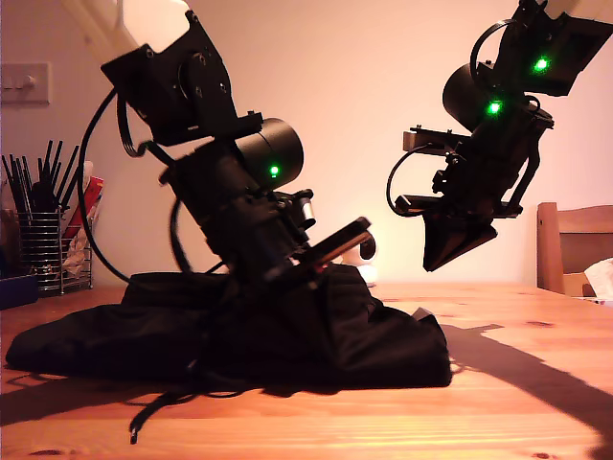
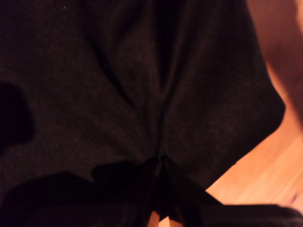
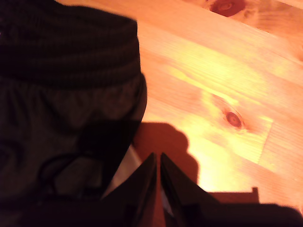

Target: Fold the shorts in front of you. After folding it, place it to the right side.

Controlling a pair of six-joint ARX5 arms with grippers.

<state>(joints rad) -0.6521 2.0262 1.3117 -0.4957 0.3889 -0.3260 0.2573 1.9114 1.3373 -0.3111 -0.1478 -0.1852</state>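
Warm-lit wall and a knotted pine tabletop (image 1: pixel 536 383) frame your workspace, with the shorts (image 1: pixel 115 331) as the landmark: one black heap lying on the wood, its ribbed waistband (image 3: pixel 66 52) showing in the second wrist view and one drawstring (image 1: pixel 158 414) trailing off the near edge of the fabric.

You have two arms. Your first tool (image 2: pixel 161 163) is down in the shorts, its jaws pinched shut on a bunched seam of the cloth. Your second tool (image 3: pixel 158 161) hangs above the end of the shorts nearest the wooden chair (image 1: pixel 573 244), jaws together and holding nothing.

Watch two things. The pinch looks like a thin gather on one layer, so a lift may drag the whole heap or let the fold slip out uneven. The loose drawstring could also snag on the first arm, which stands right over it, and pull the shorts askew.

Beyond the shorts, one wire holder of pens (image 1: pixel 38 225) stands at the far end from the chair.
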